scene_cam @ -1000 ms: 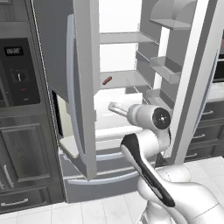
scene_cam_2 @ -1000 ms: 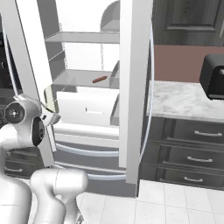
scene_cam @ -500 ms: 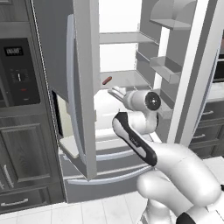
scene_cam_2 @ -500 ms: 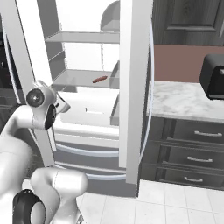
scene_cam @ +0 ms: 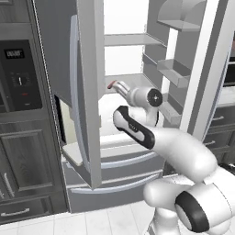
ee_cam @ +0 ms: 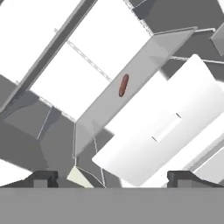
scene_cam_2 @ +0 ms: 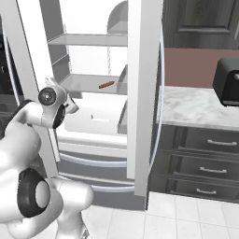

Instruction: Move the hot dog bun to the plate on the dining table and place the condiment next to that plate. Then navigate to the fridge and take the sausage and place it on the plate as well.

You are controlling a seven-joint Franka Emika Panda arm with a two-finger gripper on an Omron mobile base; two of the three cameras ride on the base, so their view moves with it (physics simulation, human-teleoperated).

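The sausage, small and reddish brown, lies on a pale fridge shelf inside the open fridge; it also shows on that shelf in the right base view as the sausage. My gripper is open, its two dark fingertips wide apart with nothing between them. It points into the fridge, still short of the shelf. In the left base view the gripper hangs just right of the sausage. The hot dog bun, the condiment, the plate and the dining table are out of view.
Both fridge doors stand open beside the arm: the left door and the right door with its bins. A white drawer sits below the shelf. Right of the fridge runs a marble counter with a dark appliance.
The arm has swung left and upward, carrying the hand from in front of the drawer toward the shelf with the sausage. The jaws stay open.
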